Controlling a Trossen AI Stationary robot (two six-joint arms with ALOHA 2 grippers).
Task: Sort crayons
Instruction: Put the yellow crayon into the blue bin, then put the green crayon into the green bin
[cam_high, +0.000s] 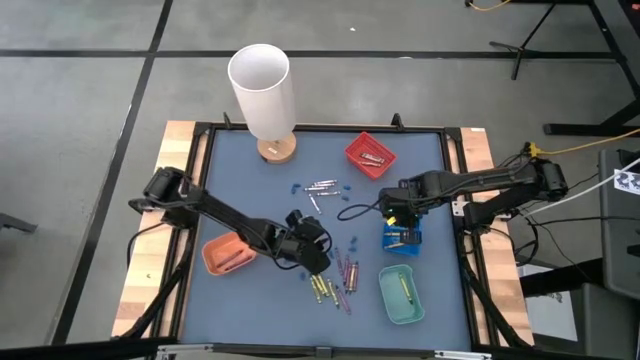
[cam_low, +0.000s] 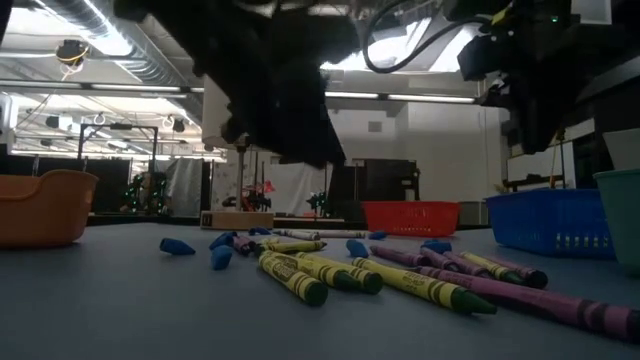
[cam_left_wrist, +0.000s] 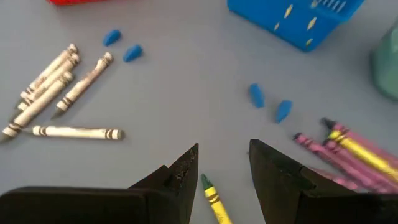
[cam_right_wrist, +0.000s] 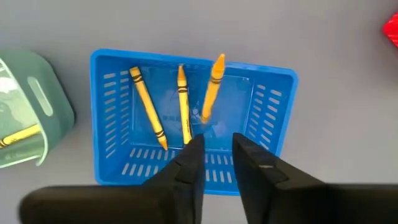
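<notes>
Crayons lie loose on the blue-grey mat: silver-grey ones (cam_left_wrist: 56, 87), purple-pink ones (cam_high: 350, 270) and yellow ones (cam_high: 322, 290). My left gripper (cam_left_wrist: 224, 152) is open above the mat. A yellow crayon (cam_left_wrist: 212, 198) lies on the mat and shows between its fingers, which are clear of it. My right gripper (cam_right_wrist: 219, 142) hovers over the blue tray (cam_right_wrist: 112, 81), its fingers a narrow gap apart and empty. Two gold-orange crayons are in that tray. A third, just released, is falling above it.
A red tray (cam_high: 370, 153) holds silver-grey crayons at the far middle. A teal tray (cam_high: 402, 293) with a yellow crayon stands at the near right. An orange tray (cam_high: 228, 255) stands at the near left, and a white cylinder on a wooden base (cam_high: 262, 90) at the far edge. Small blue bits (cam_left_wrist: 267, 102) lie scattered.
</notes>
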